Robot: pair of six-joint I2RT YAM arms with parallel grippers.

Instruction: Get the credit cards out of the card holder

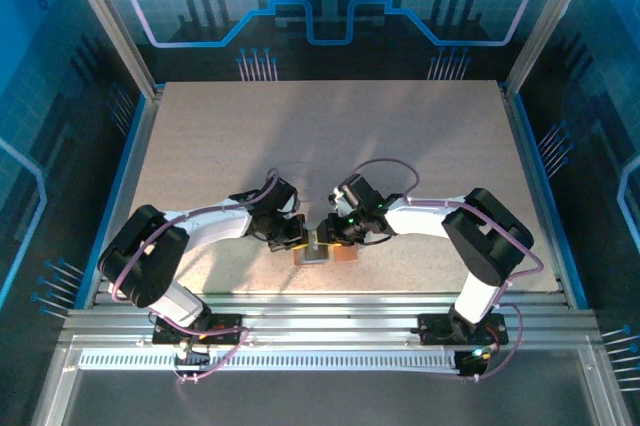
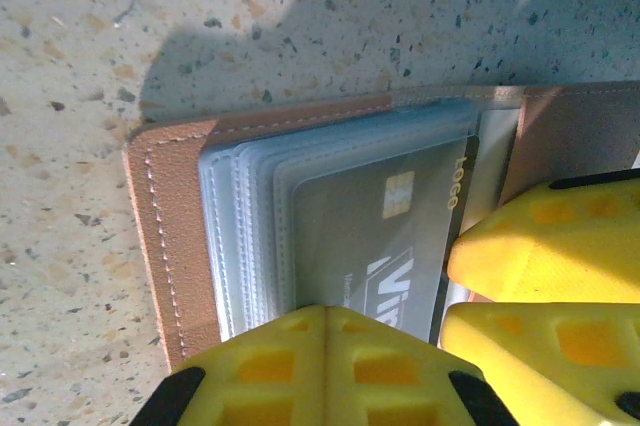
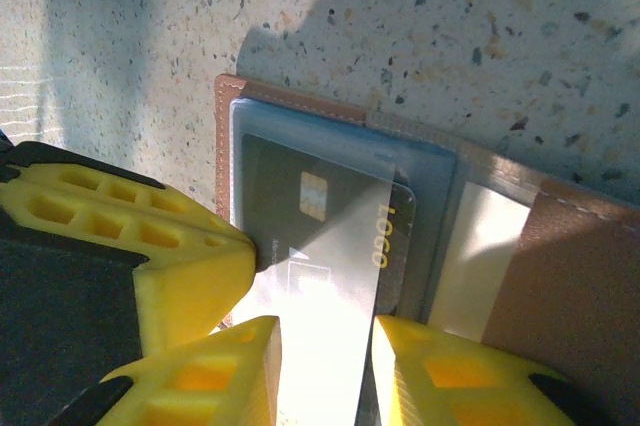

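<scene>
**A:** At the middle of the counter's (image 1: 330,146) near edge, the card holder (image 2: 165,216) lay open, pale pockets (image 2: 245,236) up. How far along was the job?

**B:** Barely begun, I'd say. A grey credit card (image 3: 330,216) sat partly under its clear pocket, and no card lay loose on the counter.

**A:** And the arms?

**B:** Both folded inward from their bases, wrists tipped down over the holder, nearly nose to nose. The left gripper (image 2: 325,346) was fully closed, its tips on the card's near side, seemingly pinning the holder. The right gripper (image 3: 322,341) stood narrowly parted over the card's other end. I couldn't tell whether it had hold of it.

**A:** What remained?

**B:** Sliding that card free, then checking the stacked pockets behind it.
</scene>
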